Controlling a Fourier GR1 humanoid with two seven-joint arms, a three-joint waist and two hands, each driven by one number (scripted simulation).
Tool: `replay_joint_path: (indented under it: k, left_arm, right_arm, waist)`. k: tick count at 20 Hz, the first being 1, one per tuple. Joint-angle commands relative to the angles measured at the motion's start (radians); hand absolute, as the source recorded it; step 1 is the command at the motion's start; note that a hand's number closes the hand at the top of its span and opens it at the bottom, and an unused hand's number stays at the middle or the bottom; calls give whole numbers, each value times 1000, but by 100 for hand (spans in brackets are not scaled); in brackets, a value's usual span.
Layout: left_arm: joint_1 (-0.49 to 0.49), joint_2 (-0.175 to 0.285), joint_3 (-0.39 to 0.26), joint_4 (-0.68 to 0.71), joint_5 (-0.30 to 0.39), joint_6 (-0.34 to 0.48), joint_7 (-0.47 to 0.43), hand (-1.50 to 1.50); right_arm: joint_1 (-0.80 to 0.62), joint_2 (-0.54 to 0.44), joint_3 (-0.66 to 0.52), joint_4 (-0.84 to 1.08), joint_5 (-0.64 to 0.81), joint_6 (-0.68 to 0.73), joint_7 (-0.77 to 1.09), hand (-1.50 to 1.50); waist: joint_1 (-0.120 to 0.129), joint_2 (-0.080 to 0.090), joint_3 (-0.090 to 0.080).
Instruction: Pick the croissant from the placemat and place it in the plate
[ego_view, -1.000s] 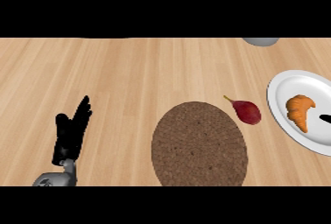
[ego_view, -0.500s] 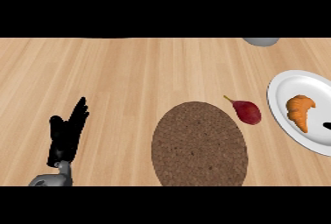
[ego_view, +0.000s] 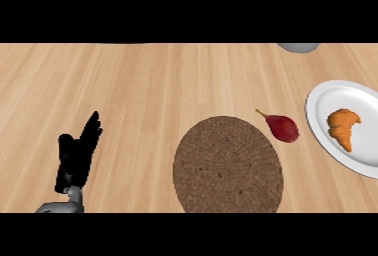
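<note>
At right edge of frame, seeing orange croissant (ego_view: 344, 129) lying inside white plate (ego_view: 325, 100), approx mid-plate, long axis running top to bottom, thicker end uppermost. Noting plate itself being cut off by frame's right border. At lower centre, seeing brown oval placemat (ego_view: 228, 165) lying flat on wooden counter (ego_view: 148, 85). Between placemat & plate, spotting dark red fruit (ego_view: 283, 128) w/ thin stem pointing to upper left, sitting just beside placemat's upper right rim & just short of plate's left rim. At lower left, seeing left hand (ego_view: 77, 157) resting w/ fingers straight & close together, pointing toward top of frame, holding nothing, well apart from placemat. Just under it, catching bit of grey forearm (ego_view: 63, 206) entering at bottom edge. Not seeing right hand anywhere in frame. At top right, glimpsing grey obj (ego_view: 299, 47), mostly cut off, can't tell what.
</note>
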Motion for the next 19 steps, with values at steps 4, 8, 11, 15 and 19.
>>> replay_joint_path:
  k: [4, 8, 11, 15, 19]
  left_arm:
    - [-39, -5, 20, 58, 2, -12, -23, 0]
    - [4, 3, 24, 40, 10, -33, -44, 0]
    - [-24, -36, -10, -18, -31, 27, 29, 0]
    - [-20, -26, 6, 40, -18, 0, -29, 0]
    - [7, -2, 24, 19, 5, -30, -41, 0]
  right_arm:
    - [8, -64, -13, 71, -49, 5, -54, -150]
    - [74, -41, -25, 16, -97, -16, -52, -150]
    - [72, -98, -48, 141, -94, -11, -115, -150]
    - [32, -110, -29, 257, -74, -18, -178, -150]
    - [25, -125, -32, 289, -70, -78, -190, -150]
  waist:
    - [-1, 1, 0]
    - [-5, -2, -1]
    - [-2, 0, 0]
    - [5, 3, 1]
    - [10, 4, 3]
